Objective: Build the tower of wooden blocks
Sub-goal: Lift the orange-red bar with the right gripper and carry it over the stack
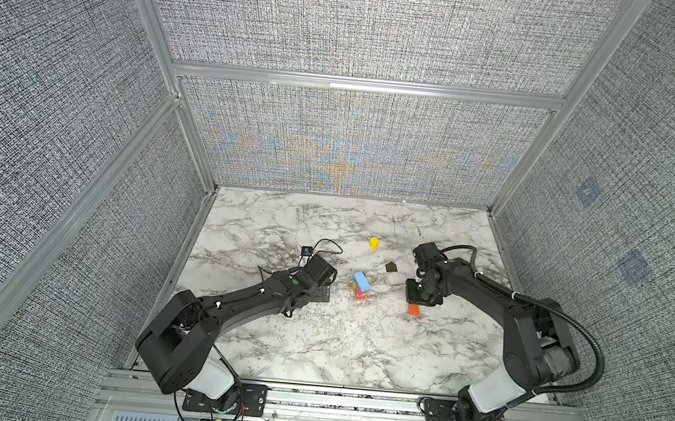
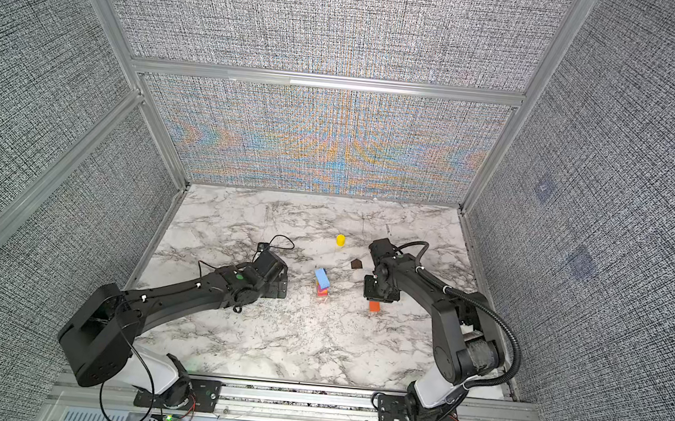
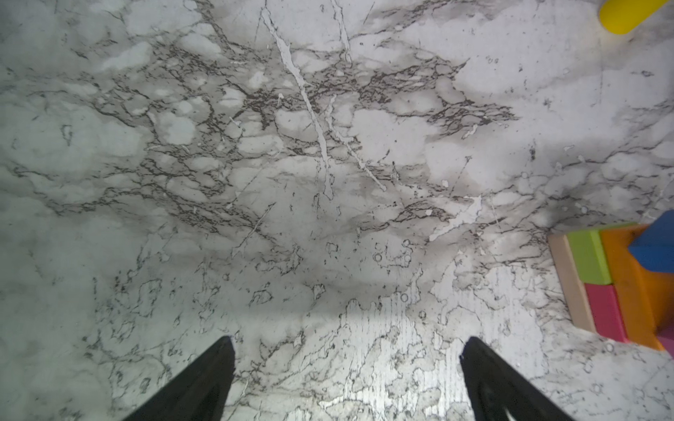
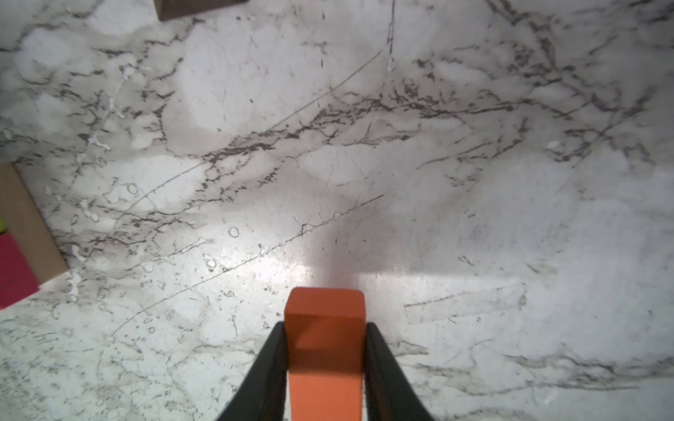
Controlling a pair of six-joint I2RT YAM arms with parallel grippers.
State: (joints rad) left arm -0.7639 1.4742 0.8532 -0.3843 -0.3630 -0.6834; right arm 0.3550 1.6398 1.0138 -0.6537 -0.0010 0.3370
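Observation:
The tower (image 1: 361, 287) (image 2: 322, 283) stands mid-table, a short stack with a tan slab at the bottom, green, pink and orange blocks above it and a light blue block on top, set askew. My right gripper (image 4: 324, 324) is opening around an orange brick (image 4: 324, 350) (image 1: 414, 309), low over the table to the right of the tower. A yellow cylinder (image 1: 374, 243) (image 3: 627, 14) and a dark brown piece (image 1: 391, 267) (image 4: 193, 7) lie behind it. My left gripper (image 3: 346, 350) is open and empty, left of the tower (image 3: 620, 284).
A small black device (image 1: 306, 251) with a looping cable is mounted on the left arm. Fabric walls with aluminium posts enclose the table on three sides. A metal rail (image 1: 352, 404) runs along the front edge.

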